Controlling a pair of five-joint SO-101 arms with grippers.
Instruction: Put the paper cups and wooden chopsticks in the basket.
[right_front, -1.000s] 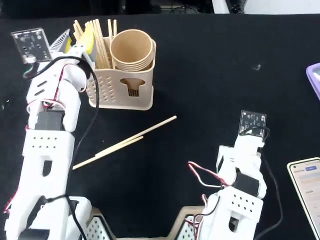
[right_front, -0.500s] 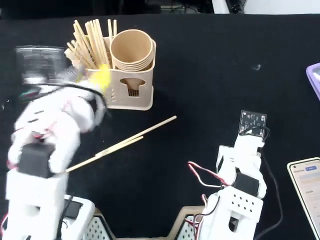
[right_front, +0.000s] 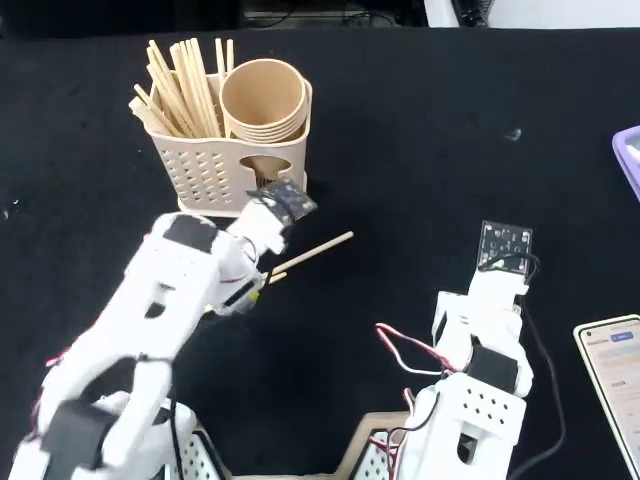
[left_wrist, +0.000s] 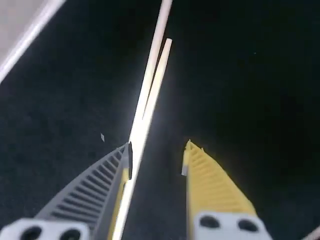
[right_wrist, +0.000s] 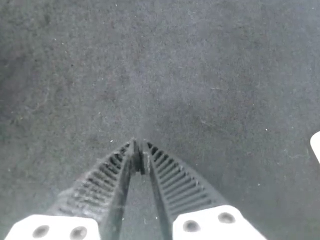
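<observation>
Chopsticks (left_wrist: 147, 95) on black table (left_wrist: 250, 75), just beside left tool (left_wrist: 157, 152) (jaws apart)

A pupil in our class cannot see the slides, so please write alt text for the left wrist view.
The left gripper, open, hangs over two wooden chopsticks lying side by side on the black table. The chopsticks run close along its grey finger, with the yellow finger clear of them.

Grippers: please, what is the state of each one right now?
Left gripper: open, over the two loose chopsticks on the table, gripping nothing.
Right gripper: shut, empty, above bare table.
</observation>
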